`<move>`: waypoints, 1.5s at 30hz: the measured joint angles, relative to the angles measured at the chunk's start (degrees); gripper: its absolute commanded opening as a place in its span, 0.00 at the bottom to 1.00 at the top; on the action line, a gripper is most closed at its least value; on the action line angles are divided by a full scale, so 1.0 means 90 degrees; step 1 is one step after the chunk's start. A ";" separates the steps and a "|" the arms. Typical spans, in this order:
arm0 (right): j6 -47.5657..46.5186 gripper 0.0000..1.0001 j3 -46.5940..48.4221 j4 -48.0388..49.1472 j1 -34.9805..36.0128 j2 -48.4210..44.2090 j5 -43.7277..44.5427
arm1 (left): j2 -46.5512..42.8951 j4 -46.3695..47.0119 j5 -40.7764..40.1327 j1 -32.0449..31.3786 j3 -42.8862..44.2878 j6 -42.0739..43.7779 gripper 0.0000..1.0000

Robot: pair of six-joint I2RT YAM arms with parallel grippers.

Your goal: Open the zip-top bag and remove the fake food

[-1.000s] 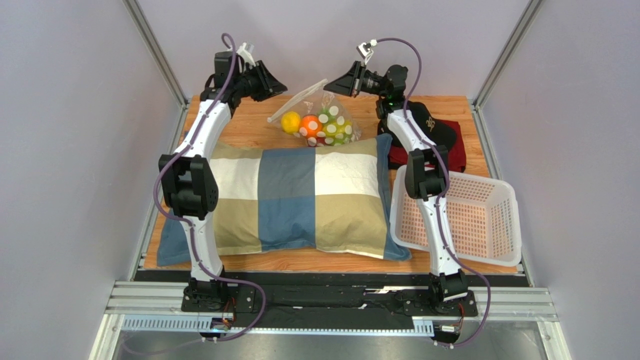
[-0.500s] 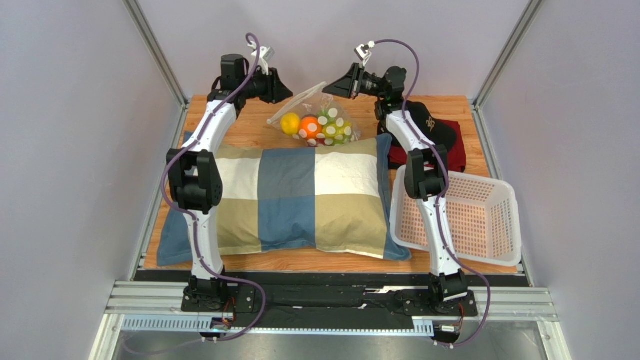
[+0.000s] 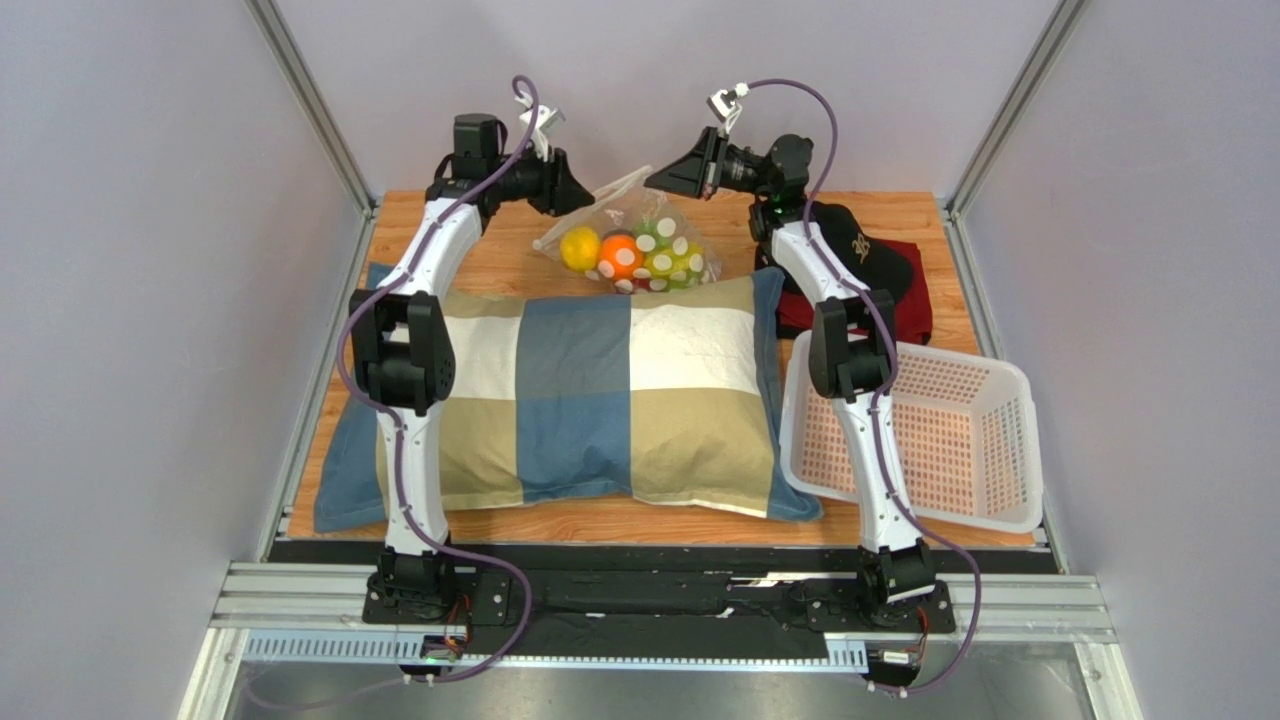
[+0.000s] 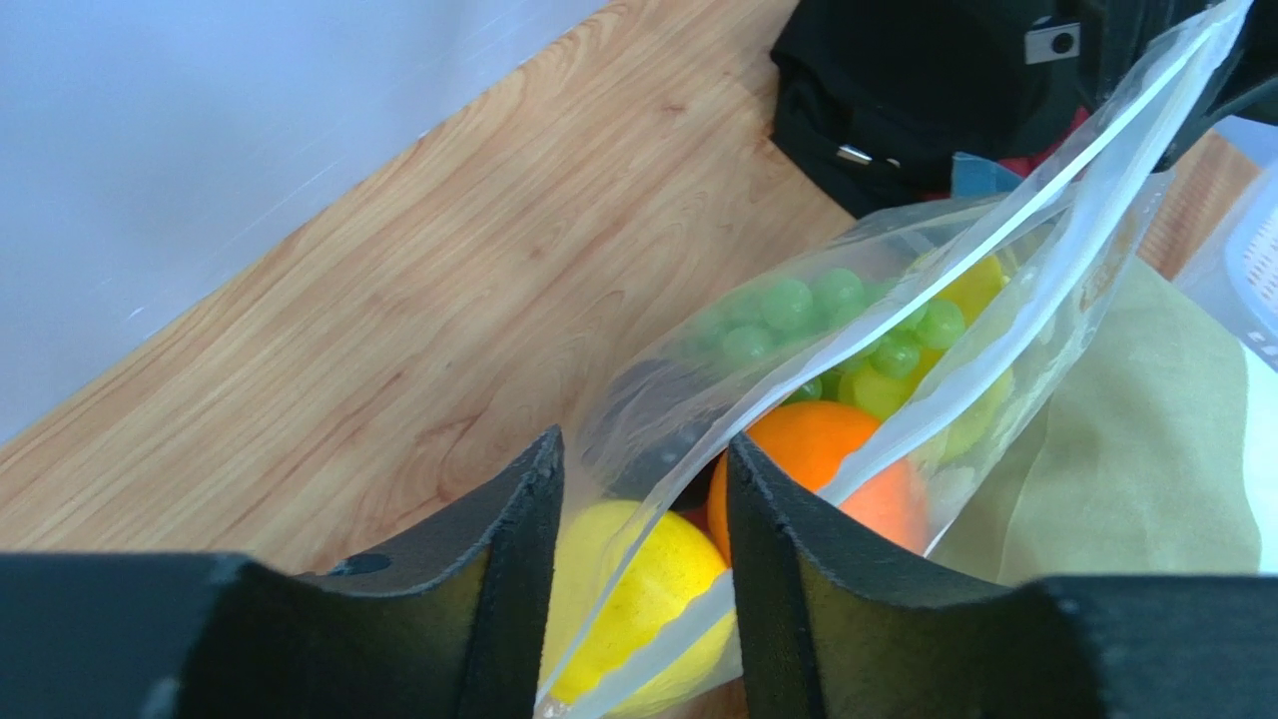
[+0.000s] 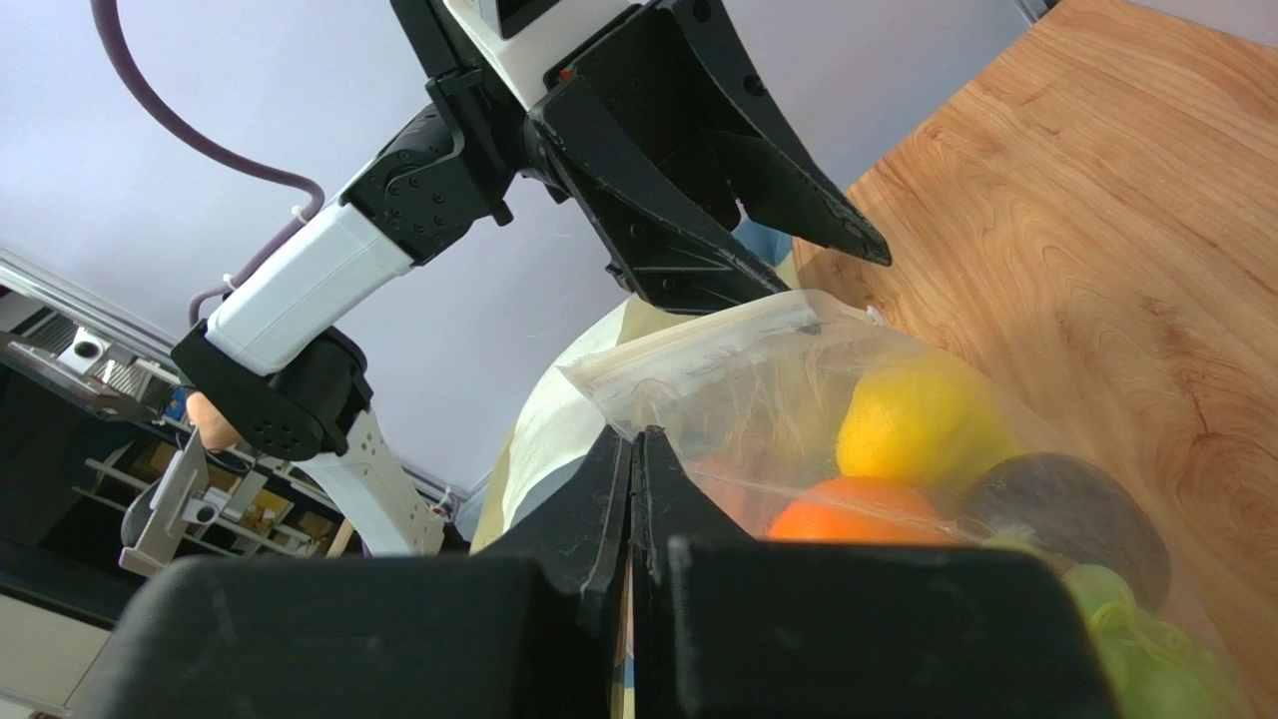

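Pinched shut, my right claw (image 5: 632, 450) has one end of the bag's (image 3: 643, 210) top strip, with no gap between the fingers. My left claw (image 4: 642, 450) stands part open, a finger on either side of the strip's other end, gripping nothing. The reason looks simple to me: one hold keeps the mouth up and taut, so the second can bite and the opening can be pulled wider.

Largest on the table (image 3: 496, 263) is one checked pillow (image 3: 586, 398), filling the near half. It leaves only the far strip of wood to work on, which I take to be why both arms reach so far out. One white basket (image 3: 962, 435) sits to its right, likely there for whatever comes out. Behind that lies one black cap (image 3: 864, 248) on one red cloth (image 3: 909, 318).

The one dotted bag sits at the pillow's far edge, between my two claws, with the fruit (image 3: 646, 255) sunk to its low end. Inside I count one lemon (image 3: 580, 246), one orange (image 3: 619, 249), one dark piece (image 5: 1073, 517) and a bunch of green grapes (image 4: 810, 307) — past those the plastic blurs things, and I can't count the rest.
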 measured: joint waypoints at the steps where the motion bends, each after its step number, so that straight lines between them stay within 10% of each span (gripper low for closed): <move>1: 0.0005 0.00 0.0000 0.0012 0.0010 0.0000 -0.0002 | 0.0046 -0.0002 0.0063 0.0000 0.0044 -0.0002 0.52; 9: 0.0041 0.00 0.0000 0.0080 0.0134 0.0000 -0.0007 | 0.0442 0.0194 0.0828 -0.0015 0.0073 -0.0457 0.45; 12: 0.0075 0.00 0.0000 0.0080 0.0165 0.0000 -0.0005 | 0.0474 0.0209 0.1005 -0.0015 0.0073 -0.0639 0.10; 15: 0.0058 0.01 0.0002 -0.0049 0.0170 -0.0012 0.0007 | 0.0471 0.0209 0.1086 -0.0015 0.0073 -0.0784 0.00; 19: -0.0325 0.62 -0.0002 -0.0964 0.0170 -0.0148 0.0248 | 0.0374 0.0209 0.0913 0.0024 -0.0107 -0.1226 0.00; 26: -0.1719 0.98 -0.0189 -0.4692 0.0175 -0.1226 0.2373 | -0.0646 0.0369 -0.0119 0.0119 -0.0930 -0.2810 0.00; 33: -0.2186 0.96 -0.0114 -0.7405 0.0151 -0.2084 0.4260 | -0.1411 0.0194 -0.1197 0.0114 -0.0760 -0.3920 0.00; 40: -0.2820 0.40 -0.0478 -0.8245 0.0340 -0.2429 0.4554 | -0.1413 0.0459 -0.1411 0.0024 -0.0775 -0.4585 0.00; 45: -0.3021 0.37 -0.0874 -0.8230 0.0828 -0.2579 0.4354 | -0.1071 0.0750 -0.1401 -0.0073 -0.0928 -0.4993 0.00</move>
